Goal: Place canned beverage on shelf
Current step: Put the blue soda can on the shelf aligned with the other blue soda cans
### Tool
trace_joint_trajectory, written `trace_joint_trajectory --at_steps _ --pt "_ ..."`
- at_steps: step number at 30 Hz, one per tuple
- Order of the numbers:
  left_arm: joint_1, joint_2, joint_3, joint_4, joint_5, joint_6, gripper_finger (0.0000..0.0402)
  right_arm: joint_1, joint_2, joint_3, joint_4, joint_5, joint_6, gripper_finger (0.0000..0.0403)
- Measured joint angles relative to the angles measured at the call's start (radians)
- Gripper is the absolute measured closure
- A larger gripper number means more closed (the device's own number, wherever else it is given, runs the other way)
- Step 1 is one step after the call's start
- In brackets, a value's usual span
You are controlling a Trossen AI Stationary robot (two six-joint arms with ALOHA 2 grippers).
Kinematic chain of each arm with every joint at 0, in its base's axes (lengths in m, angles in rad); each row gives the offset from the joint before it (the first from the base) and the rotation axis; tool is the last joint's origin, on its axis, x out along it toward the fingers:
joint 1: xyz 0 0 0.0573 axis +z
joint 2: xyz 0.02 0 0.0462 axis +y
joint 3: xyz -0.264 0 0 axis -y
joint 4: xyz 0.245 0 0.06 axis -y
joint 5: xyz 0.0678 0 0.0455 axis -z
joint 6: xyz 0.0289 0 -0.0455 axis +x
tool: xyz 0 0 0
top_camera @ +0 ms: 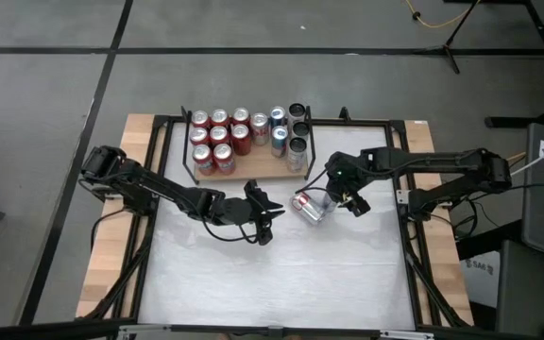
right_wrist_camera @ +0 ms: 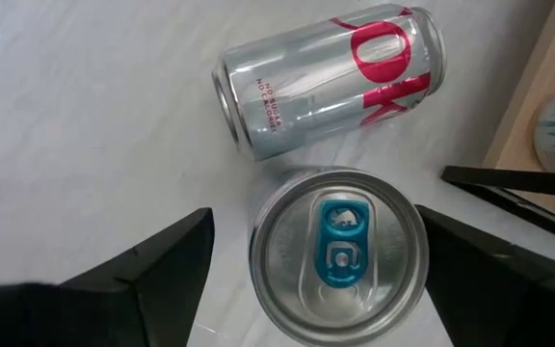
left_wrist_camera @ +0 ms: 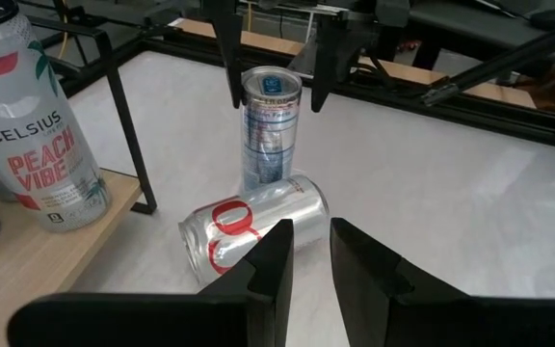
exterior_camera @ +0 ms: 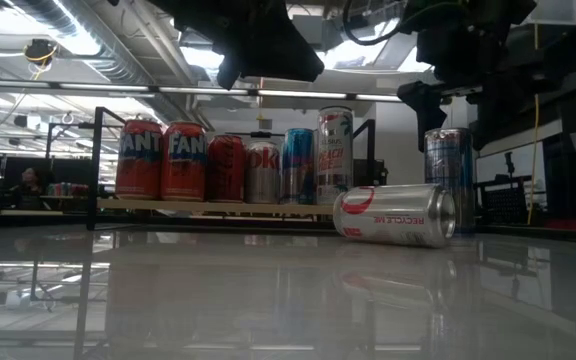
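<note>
A slim silver-and-blue can [right_wrist_camera: 340, 255] stands upright on the white tabletop, just in front of the shelf [top_camera: 263, 173]. My right gripper [right_wrist_camera: 311, 270] hangs open over it, pointing steeply down. One finger stands on each side of the can's top, and I see no touch. A silver can with red lettering [left_wrist_camera: 253, 226] lies on its side against the slim can's foot. My left gripper [left_wrist_camera: 311, 255] hovers a little nearer and to the left, aimed at the lying can. Its fingers are drawn together to a narrow slit with nothing between them.
The shelf holds several upright cans: red ones [exterior_camera: 163, 160] at its left, silver and blue ones, and a tall Celsius can [left_wrist_camera: 32, 125] at its right end. Black rails [top_camera: 399, 189] frame the table. Bare white tabletop [top_camera: 272, 283] spreads toward the near edge.
</note>
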Motion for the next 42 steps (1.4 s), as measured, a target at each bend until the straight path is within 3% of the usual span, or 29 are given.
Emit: trace_joint_trajectory --at_steps 10,32,42 --pt "0.000 0.000 0.000 0.000 0.000 0.000 0.0337 0.000 0.000 0.000 -0.003 0.062 0.031 0.0072" --pt "0.001 0.000 0.000 0.000 -0.002 0.000 0.0337 0.000 0.000 0.000 -0.008 0.060 0.048 0.0074" --pt "0.001 0.000 0.000 0.000 -0.002 0.000 0.0337 0.000 -0.002 0.000 -0.008 0.055 0.048 0.0163"
